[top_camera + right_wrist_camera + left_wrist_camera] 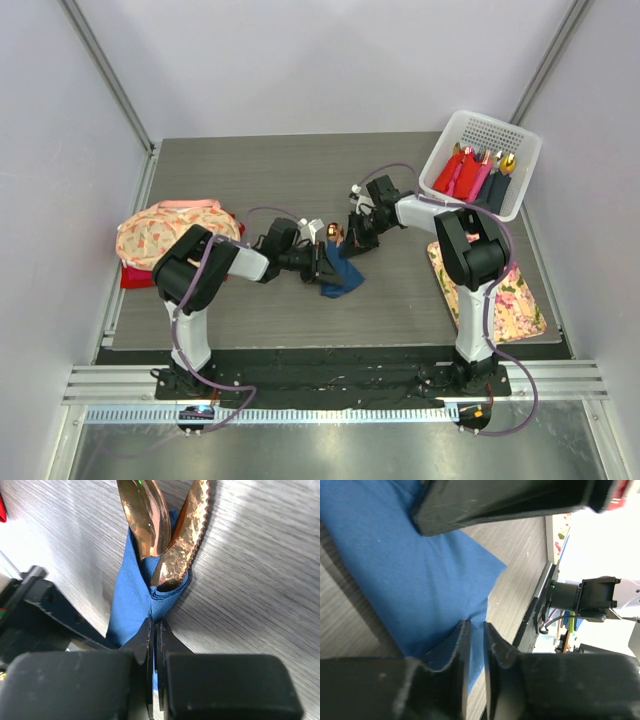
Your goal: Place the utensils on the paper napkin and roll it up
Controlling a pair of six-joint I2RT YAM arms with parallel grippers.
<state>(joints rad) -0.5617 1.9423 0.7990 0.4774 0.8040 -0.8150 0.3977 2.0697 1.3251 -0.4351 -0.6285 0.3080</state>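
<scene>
Dark blue paper napkin (340,272) part-rolled, mid grey counter (400,190); copper-brown metal utensils (150,525) (spoon, serrated knife) poke from its end. Right pincer (155,626) pinched onto napkin. Left pincer (474,626) narrowly parted over napkin.

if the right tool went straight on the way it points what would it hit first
The right tool is shut on the dark blue paper napkin, so that fold comes first; just beyond, probably the copper-brown metal spoon and serrated knife.
</scene>
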